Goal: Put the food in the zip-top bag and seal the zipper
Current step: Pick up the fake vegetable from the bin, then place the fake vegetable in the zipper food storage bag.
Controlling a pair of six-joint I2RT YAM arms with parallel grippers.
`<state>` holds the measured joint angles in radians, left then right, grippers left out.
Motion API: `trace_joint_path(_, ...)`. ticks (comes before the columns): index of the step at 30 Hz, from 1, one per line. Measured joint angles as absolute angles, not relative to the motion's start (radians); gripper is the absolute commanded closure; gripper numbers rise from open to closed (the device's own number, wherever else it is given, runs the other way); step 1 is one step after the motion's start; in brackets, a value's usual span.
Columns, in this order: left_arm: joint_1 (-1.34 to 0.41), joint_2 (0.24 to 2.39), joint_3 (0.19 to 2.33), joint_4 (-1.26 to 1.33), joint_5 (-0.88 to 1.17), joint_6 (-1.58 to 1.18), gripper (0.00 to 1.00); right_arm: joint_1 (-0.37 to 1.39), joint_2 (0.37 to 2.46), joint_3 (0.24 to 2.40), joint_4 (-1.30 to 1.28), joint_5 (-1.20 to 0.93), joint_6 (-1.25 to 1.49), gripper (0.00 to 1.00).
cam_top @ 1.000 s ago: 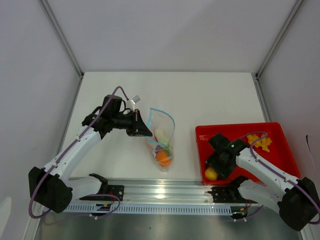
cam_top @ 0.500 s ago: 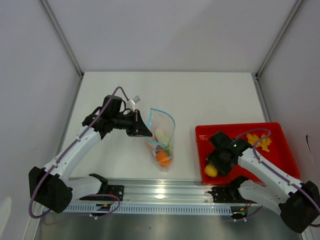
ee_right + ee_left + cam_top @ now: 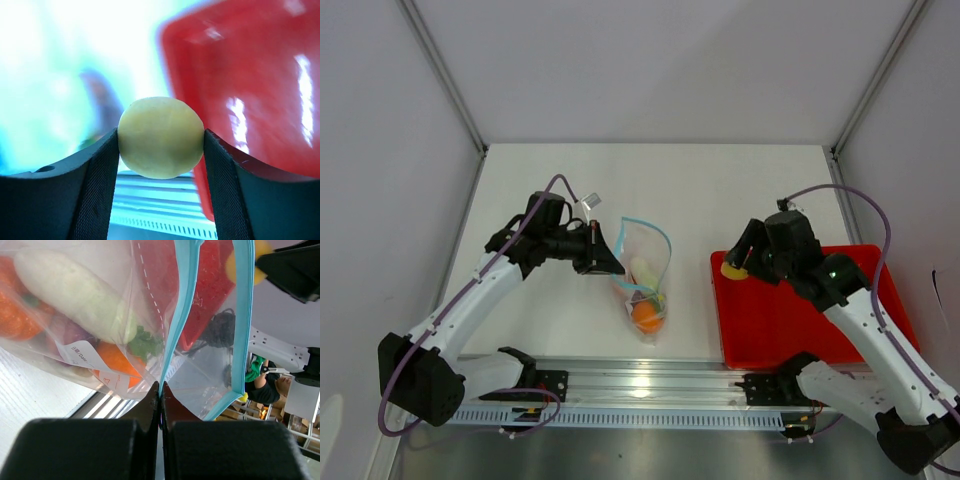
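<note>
left fingers (image 3: 613,262): pinched shut on zipper (image 3: 175,315), centre-left of top view | zip-top bag (image 3: 645,270): floppy, we hold only its rim | yellow piece (image 3: 161,137): light, smooth, round, could slip | right fingers (image 3: 739,262): clamping its sides over red tray (image 3: 800,320) upper-left corner

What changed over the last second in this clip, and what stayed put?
The right gripper, closed on the yellow round piece, lifted it from the near-left corner of the red tray and carried it to the far-left corner, nearer the zip-top bag. The left gripper stays pinched on the blue zipper edge; bag and contents unmoved.
</note>
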<state>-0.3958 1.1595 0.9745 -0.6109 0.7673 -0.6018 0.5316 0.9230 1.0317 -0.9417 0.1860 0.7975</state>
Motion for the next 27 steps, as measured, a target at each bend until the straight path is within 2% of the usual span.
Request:
trace_joint_path(6, -0.396, 1.167, 0.974, -0.609, 0.771, -0.602, 0.99, 0.564, 0.981, 1.168, -0.774, 0.0, 0.682, 1.0)
trace_joint_path(12, -0.396, 1.172, 0.97, -0.608, 0.772, -0.602, 0.99, 0.706, 1.072, 1.311, -0.638, -0.077, 0.63, 1.0)
trace_joint_path(20, -0.396, 1.172, 0.97, -0.609, 0.772, -0.602, 0.99, 0.882, 1.236, 1.441, -0.572, -0.077, 0.579, 1.0)
trace_joint_path(27, -0.396, 1.17, 0.97, -0.616, 0.772, -0.602, 0.99, 0.911, 1.347, 1.443, -0.573, -0.043, 0.562, 0.98)
